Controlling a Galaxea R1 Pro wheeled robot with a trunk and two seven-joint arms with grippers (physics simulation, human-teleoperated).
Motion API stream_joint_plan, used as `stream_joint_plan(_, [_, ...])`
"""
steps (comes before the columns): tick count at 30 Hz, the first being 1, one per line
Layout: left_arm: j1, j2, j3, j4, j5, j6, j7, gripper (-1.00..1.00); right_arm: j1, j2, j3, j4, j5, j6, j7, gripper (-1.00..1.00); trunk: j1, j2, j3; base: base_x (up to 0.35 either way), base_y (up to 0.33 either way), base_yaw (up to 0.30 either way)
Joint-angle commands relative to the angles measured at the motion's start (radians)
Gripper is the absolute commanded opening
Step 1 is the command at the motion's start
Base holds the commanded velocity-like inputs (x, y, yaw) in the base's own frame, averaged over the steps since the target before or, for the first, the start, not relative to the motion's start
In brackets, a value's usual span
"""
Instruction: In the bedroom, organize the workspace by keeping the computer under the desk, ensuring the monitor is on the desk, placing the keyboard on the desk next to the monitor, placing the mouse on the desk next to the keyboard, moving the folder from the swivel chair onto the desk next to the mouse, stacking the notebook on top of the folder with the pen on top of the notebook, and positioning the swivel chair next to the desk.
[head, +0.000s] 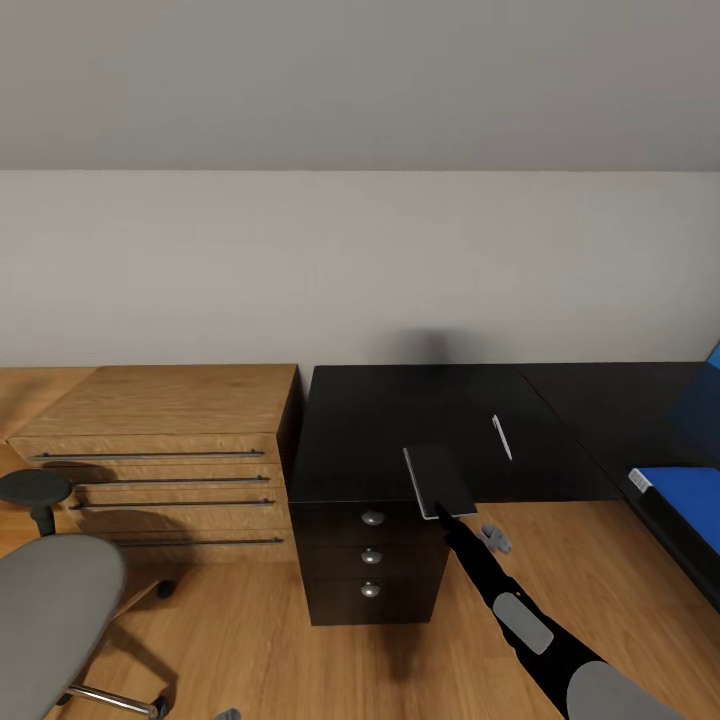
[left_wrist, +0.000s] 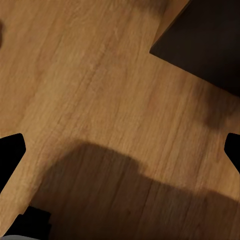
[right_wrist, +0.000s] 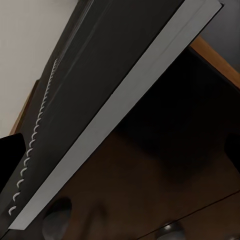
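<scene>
A dark spiral-bound notebook (head: 437, 479) hangs tilted over the front edge of the black desk (head: 380, 420), and my right gripper (head: 442, 513) is open at its near edge. From the right wrist the notebook (right_wrist: 100, 95) shows its pale page edge and wire spiral, with the desk's drawer knobs (right_wrist: 57, 220) below. A white pen (head: 502, 437) lies on the desk just beyond and to the right of the notebook. The grey swivel chair (head: 55, 610) stands at the lower left. My left gripper (left_wrist: 120, 150) is open above bare wooden floor.
A wooden chest of drawers (head: 165, 450) stands against the desk's left side. The desk's drawer unit (head: 371, 560) faces me. A blue object (head: 685, 500) lies on a dark surface at the right edge. Wooden floor (head: 250, 640) stretches between chair and desk.
</scene>
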Motion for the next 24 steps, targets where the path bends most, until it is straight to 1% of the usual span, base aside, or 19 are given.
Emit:
stream_joint_plan(1, [-0.001, 0.001, -0.006, 0.000, 0.010, -0.005, 0.004, 1.00, -0.001, -0.001, 0.008, 0.001, -0.010, -0.006, 0.003, 1.00, 0.000, 0.000, -0.001, 0.000, 0.000, 0.000])
stream_joint_plan(3, [-0.001, 0.001, -0.006, 0.000, 0.010, -0.005, 0.004, 1.00, -0.001, -0.001, 0.008, 0.001, -0.010, -0.006, 0.003, 1.00, 0.000, 0.000, -0.001, 0.000, 0.000, 0.000])
stream_joint_plan(7, [-0.001, 0.001, -0.006, 0.000, 0.010, -0.005, 0.004, 1.00, -0.001, -0.001, 0.007, 0.001, -0.010, -0.006, 0.003, 1.00, -0.015, 0.028, 0.012, 0.000, 0.000, 0.000])
stream_joint_plan(24, [0.000, 0.001, -0.006, 0.000, 0.010, -0.005, 0.004, 1.00, -0.001, -0.001, 0.007, 0.001, -0.010, -0.006, 0.003, 1.00, -0.015, 0.028, 0.012, 0.000, 0.000, 0.000])
